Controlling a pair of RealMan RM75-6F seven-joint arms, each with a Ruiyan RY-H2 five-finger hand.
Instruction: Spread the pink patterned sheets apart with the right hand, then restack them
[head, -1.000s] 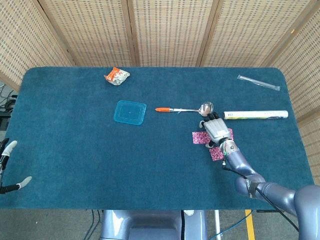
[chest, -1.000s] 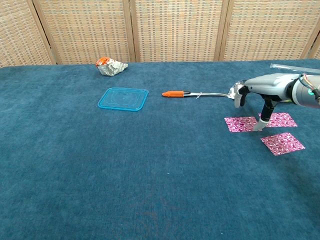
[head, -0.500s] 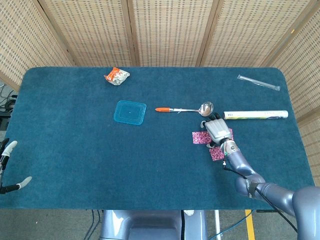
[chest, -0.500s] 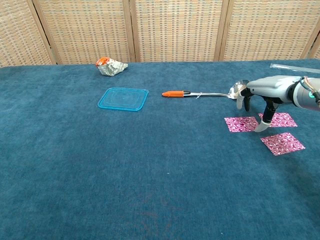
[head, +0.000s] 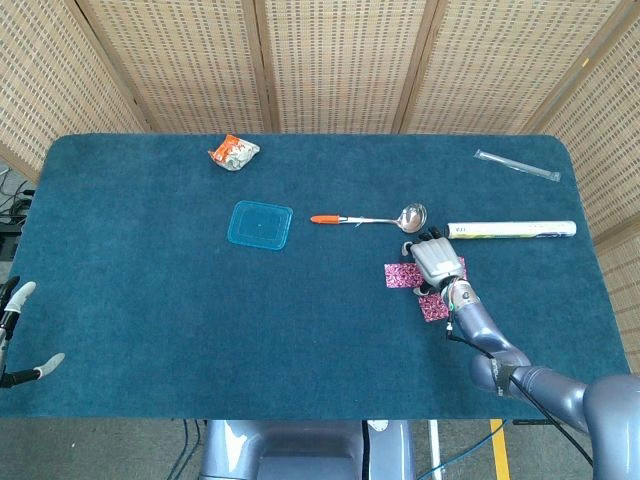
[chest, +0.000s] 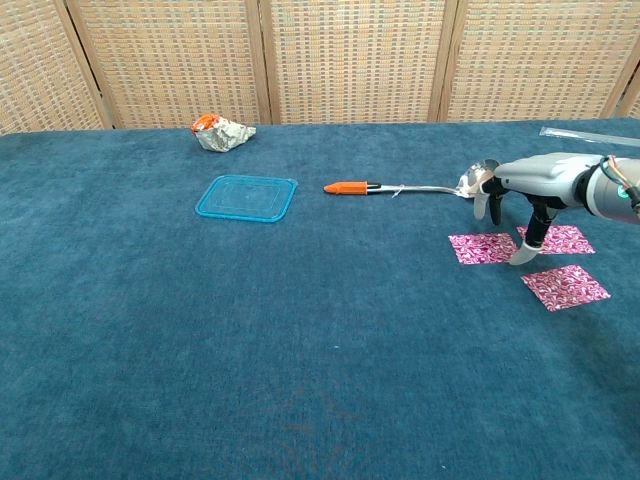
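Three pink patterned sheets lie apart on the blue table cover at the right. One sheet (chest: 482, 247) (head: 401, 275) is on the left, one (chest: 562, 239) lies behind it to the right, one (chest: 565, 286) (head: 433, 306) is nearest the front. My right hand (chest: 527, 193) (head: 434, 262) hovers over them with its fingers pointing down. One fingertip (chest: 518, 256) touches the cloth at the left sheet's right edge. It holds nothing. My left hand (head: 14, 335) shows at the far left edge of the head view, fingers apart and empty.
A spoon with an orange handle (chest: 400, 187) lies just behind the sheets. A blue square lid (chest: 247, 197) and a crumpled wrapper (chest: 222, 132) sit further left. A white tube (head: 511, 229) and a clear sleeve (head: 516, 165) lie at the right back.
The right hand has barely moved, its fingertip staying at the left sheet's right edge. The sheets have not visibly moved.
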